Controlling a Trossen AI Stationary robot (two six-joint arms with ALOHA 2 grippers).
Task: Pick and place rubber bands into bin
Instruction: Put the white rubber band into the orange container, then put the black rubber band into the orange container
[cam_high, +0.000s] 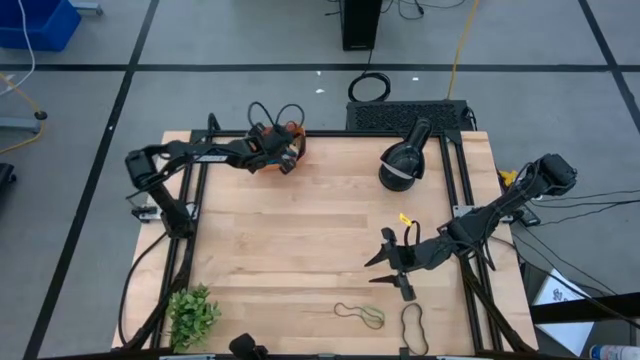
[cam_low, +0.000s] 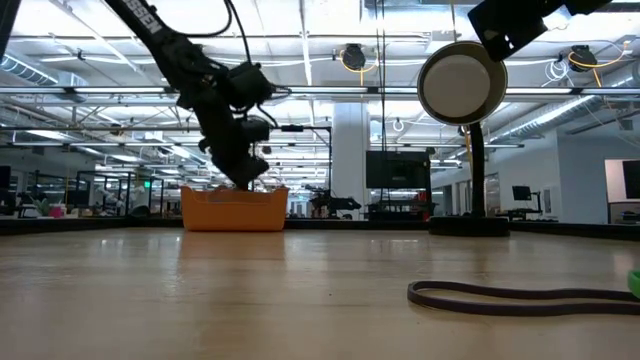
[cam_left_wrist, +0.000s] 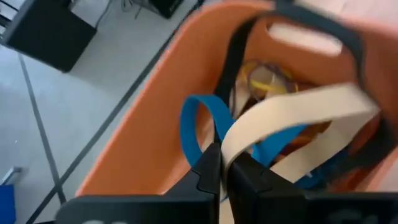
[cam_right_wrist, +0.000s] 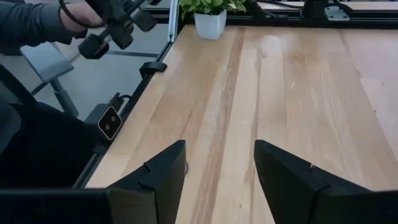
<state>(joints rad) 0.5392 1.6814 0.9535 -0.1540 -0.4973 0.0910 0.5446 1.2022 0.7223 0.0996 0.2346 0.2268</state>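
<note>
Left tool (cam_left_wrist: 222, 163) clamped on tan band (cam_left_wrist: 292, 118), directly over bin (cam_high: 290, 140) at far left of surface (cam_high: 320, 220). Open only once band hangs inside rim. Right tool (cam_right_wrist: 217, 174) apart, idle near right.

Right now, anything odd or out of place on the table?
Nothing damaged or spilled. The left gripper is shut on a tan rubber band over the bin. Three rubber bands lie loose at the near edge. The right gripper hovers open above bare wood.
</note>
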